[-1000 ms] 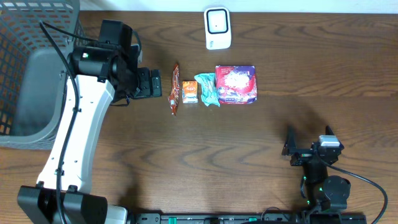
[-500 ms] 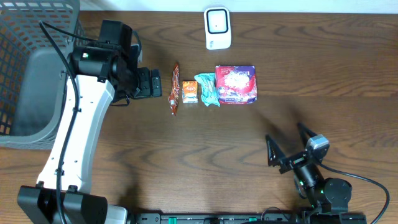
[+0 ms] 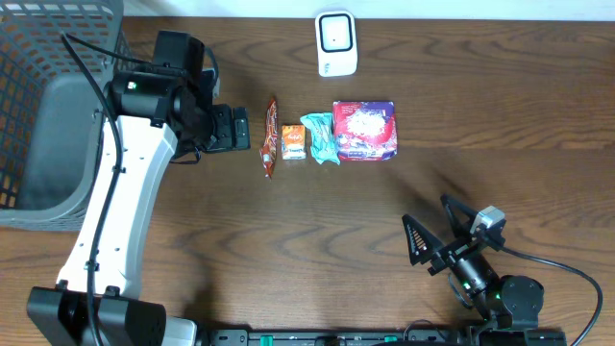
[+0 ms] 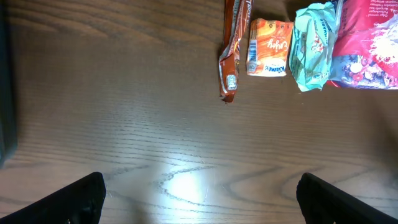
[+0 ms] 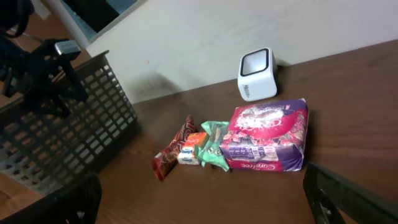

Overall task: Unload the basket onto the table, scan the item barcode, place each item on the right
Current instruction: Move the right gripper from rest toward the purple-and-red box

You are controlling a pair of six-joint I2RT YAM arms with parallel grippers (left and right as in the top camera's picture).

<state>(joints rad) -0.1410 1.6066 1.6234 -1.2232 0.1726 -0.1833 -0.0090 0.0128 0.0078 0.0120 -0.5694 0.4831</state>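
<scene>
Now the right arm turns toward the goods

Over the last second, lifts and swivels on the right side: right fingers (image 3: 419, 240) spread wide and empty, aimed up and left from the near edge of the surface (image 3: 500, 115) toward the snack row instead of sitting squarely as before. Reads as the start of a reach, with nothing picked up yet. No change on the left: left fingers (image 3: 239, 119) parted just as wide, holding nothing, hovering just beside the thin brown stick pack (image 3: 270, 137)

Task's things packed close in a row mid-surface: stick pack, small orange packet (image 3: 294, 141), teal pouch (image 3: 320, 138), pink-purple bag (image 3: 365, 130), the pouch right against the bag. White scanner (image 3: 336, 43) behind the row near the far edge, dark window showing from above. Grey mesh basket (image 3: 38, 115) far left, well apart

Cannot tell the first pick. Nothing between right fingers and bag, and open surface from bag to scanner. Crowded neighbours, though: probably easy to drag the teal pouch along with a grab at the bag
</scene>
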